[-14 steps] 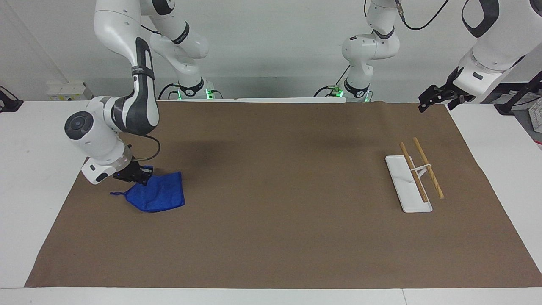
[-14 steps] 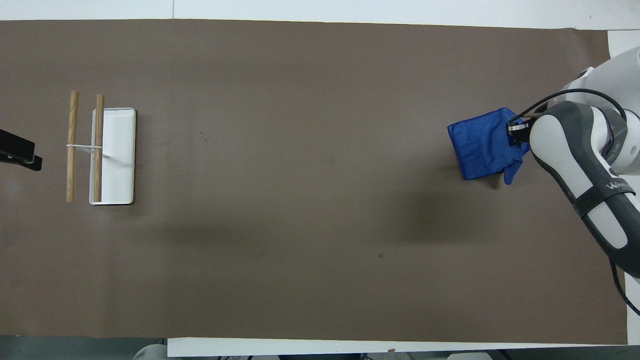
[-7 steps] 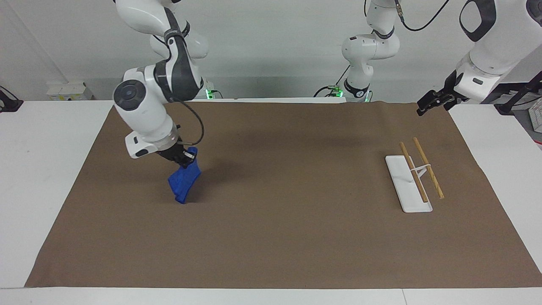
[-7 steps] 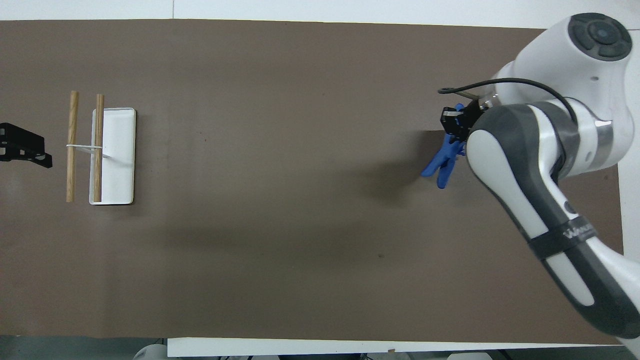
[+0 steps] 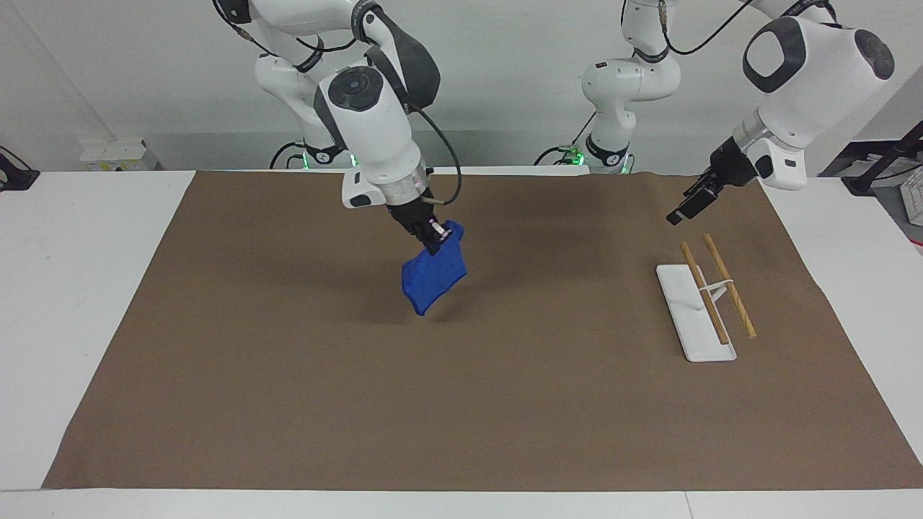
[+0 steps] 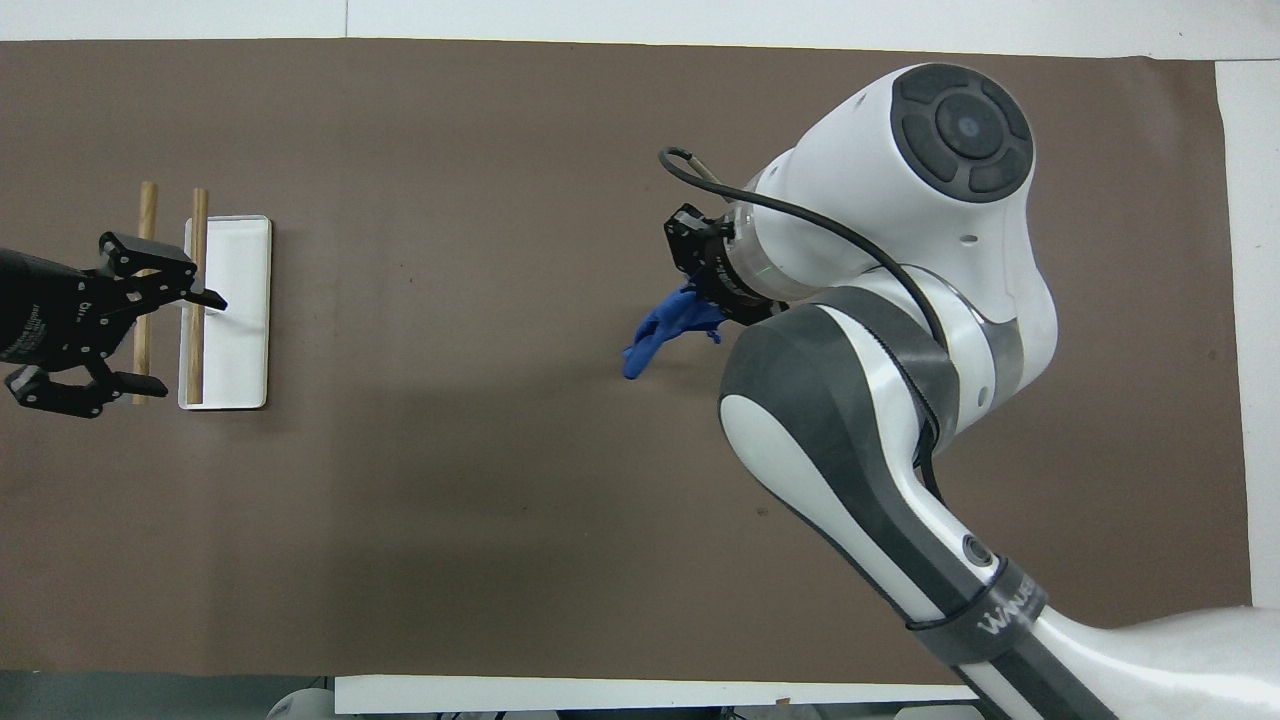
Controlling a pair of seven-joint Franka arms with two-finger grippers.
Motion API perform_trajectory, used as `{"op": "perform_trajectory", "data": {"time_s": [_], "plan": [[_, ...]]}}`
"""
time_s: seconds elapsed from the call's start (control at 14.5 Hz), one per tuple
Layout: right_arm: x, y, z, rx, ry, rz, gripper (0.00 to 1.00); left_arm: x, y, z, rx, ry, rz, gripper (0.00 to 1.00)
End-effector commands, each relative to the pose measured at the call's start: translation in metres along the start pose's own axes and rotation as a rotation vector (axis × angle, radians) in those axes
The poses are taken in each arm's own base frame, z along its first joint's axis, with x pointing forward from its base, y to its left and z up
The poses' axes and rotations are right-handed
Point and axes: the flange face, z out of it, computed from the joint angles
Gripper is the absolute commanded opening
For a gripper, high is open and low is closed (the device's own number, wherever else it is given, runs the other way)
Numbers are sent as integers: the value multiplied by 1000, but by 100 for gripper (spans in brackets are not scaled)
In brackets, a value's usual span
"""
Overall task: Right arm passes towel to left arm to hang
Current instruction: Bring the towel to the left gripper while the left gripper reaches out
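Blue cloth hangs from my right fingers [image 5: 435, 243]: the towel [image 5: 433, 277] is pinched at its upper edge and droops clear of the brown mat [image 5: 461, 404], over the middle of the surface. In the overhead view it shows as a narrow blue fold [image 6: 665, 330] just below my right wrist, with its shadow on the mat under it. My right fingers are clamped together on that top hem, and my right arm [image 5: 368, 108] reaches in from its own end toward the centre.

My left fingers [image 5: 681, 210] are spread wide apart and hold nothing. From above they show as a black fork [image 6: 130, 335] over the rack [image 5: 696, 310], which stands toward my left arm's end of the surface. That rack is a white flat base with two wooden rods [image 5: 728, 285] lying parallel above it on a thin white stand. My left arm [image 5: 800, 79] comes down from its end, wrist angled toward the rack. Towel and rack are well apart, with bare mat between them.
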Motion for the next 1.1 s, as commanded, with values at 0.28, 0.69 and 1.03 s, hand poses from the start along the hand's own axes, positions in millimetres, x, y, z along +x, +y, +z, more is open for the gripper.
{"op": "perform_trajectory", "data": {"time_s": [0.28, 0.69, 1.03], "plan": [[-91, -55, 7, 291, -183, 278, 0, -61, 21, 51, -150, -46, -436, 100], [-159, -68, 6, 398, -283, 372, 0, -70, 34, 74, -236, -70, -621, 99], [-165, -68, 6, 400, -285, 377, 0, -61, 30, 76, -234, -68, -644, 62]]}}
